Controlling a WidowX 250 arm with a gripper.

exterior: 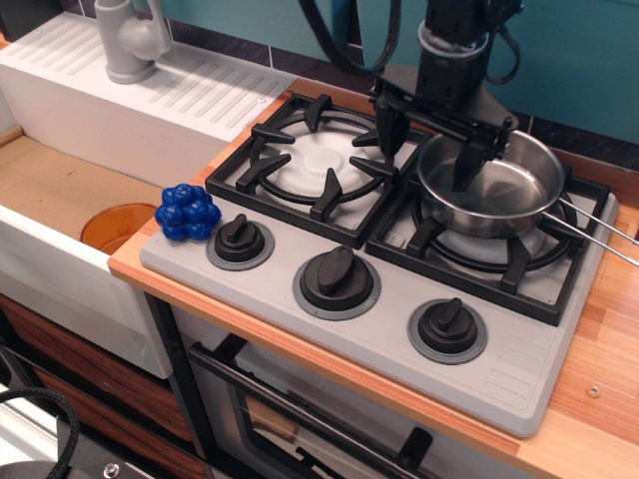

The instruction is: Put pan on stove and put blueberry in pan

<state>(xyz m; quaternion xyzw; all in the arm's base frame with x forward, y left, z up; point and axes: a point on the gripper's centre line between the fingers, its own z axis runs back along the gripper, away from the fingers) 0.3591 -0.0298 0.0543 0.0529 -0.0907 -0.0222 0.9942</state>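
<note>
While the pan sits on the right burner grate of the stove, its thin wire handle running off to the right past the grate's edge, we see the gripper hanging low over the pan's left rim. Its two dark fingers are spread wide apart and pinch nothing: the left one comes down outside the pan, over the gap between the two grates, and the right one dips inside the pan's bowl. We cannot tell whether either fingertip touches the metal.

The blueberry lies well apart from the gripper, at the near left corner of the stove, just beside the leftmost knob. It rests on the grey stove surface right at the wooden counter edge. The pan's bowl shows only its own shiny bottom and the reflection of the finger.

To the left of the blueberry, lower down in the sink basin, we see an orange disc. At the far left stands a white ridged drainboard with a grey faucet. The left burner grate is bare, and two more black knobs line the stove's near edge
</note>
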